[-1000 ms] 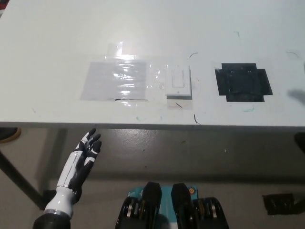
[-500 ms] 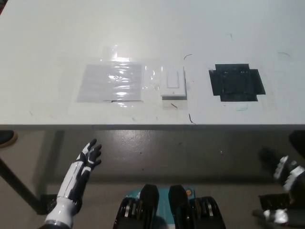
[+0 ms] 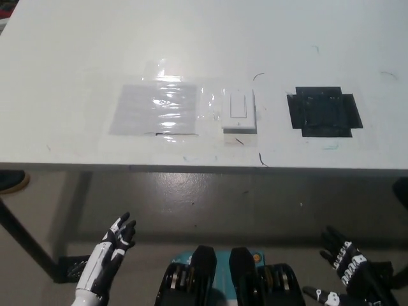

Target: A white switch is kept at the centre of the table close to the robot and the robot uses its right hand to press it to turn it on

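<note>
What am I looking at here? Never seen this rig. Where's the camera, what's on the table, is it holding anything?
It is one view, from a camera on a humanoid robot's head, looking steeply down. The robot has two arms with fingered hands. Its white left hand shows at lower left, and its black right hand at lower right. Both are below the table edge with fingers spread, holding nothing.

The white table fills the upper part of the picture. Near its front edge, about centre, lies a white switch, untouched. To the switch's left is a patch of shiny clear tape. To its right is a square of black tape. Below the table you see the floor.
</note>
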Tool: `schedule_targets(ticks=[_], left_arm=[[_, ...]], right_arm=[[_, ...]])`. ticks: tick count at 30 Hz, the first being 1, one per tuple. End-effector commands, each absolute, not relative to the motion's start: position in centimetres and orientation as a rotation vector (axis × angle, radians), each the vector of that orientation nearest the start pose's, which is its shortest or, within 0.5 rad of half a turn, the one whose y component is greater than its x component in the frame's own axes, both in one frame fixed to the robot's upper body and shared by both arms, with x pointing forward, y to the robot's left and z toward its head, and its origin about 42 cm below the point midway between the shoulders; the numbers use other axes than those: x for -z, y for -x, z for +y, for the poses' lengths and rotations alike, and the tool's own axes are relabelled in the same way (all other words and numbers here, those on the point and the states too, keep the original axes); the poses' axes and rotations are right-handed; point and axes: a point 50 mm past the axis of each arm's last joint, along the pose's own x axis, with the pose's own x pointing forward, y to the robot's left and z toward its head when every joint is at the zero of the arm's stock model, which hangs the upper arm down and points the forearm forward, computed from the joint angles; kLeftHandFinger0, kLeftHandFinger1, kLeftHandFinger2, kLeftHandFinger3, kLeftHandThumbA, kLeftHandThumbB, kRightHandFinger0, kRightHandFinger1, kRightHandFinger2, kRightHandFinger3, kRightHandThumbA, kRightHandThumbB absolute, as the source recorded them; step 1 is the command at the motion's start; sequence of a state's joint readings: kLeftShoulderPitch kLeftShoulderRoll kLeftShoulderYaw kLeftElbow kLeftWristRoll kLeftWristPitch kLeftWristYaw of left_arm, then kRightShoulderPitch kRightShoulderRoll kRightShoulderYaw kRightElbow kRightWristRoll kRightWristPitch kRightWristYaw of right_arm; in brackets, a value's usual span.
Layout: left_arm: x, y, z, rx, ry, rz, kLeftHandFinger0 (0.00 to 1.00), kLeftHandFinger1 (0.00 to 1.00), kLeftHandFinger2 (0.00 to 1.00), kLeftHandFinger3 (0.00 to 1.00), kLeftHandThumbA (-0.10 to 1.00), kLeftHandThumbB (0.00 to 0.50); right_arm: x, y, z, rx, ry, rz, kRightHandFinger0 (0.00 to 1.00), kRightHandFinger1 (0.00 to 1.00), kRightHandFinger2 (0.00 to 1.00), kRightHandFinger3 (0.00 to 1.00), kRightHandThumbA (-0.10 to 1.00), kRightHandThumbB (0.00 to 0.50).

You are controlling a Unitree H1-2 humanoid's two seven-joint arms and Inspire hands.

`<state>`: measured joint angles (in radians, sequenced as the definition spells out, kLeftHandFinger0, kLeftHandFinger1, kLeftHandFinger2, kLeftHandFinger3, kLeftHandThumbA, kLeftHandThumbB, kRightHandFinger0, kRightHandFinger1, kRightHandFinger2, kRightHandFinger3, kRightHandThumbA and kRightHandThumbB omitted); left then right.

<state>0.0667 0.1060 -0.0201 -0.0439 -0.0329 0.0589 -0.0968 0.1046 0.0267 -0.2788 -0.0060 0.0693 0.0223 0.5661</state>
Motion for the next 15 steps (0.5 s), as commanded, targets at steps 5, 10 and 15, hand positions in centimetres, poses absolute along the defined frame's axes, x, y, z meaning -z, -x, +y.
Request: schedule_targets(ticks=[5,10,15], left_arm=[[-9.5,-25.0,23.5,0.132,-0.063,0.025,1.00,1.00,1.00,1.00,0.81,0.000],[-9.5,-24.8,23.6,0.135,-0.078,0.029,1.00,1.00,1.00,1.00,0.82,0.000],[-9.9,-25.1,23.7,0.133,-0.085,0.023,1.00,1.00,1.00,1.00,0.82,0.000]], right_arm=[[-6.6,-23.0,-26.4,-0.169,0.005,-0.028,1.00,1.00,1.00,1.00,1.00,0.179],[-6.7,-22.9,-26.2,-0.196,0.028,-0.017,1.00,1.00,1.00,1.00,1.00,0.196],[-6.9,-23.4,-26.0,-0.197,0.035,-0.030,1.00,1.00,1.00,1.00,1.00,0.182]])
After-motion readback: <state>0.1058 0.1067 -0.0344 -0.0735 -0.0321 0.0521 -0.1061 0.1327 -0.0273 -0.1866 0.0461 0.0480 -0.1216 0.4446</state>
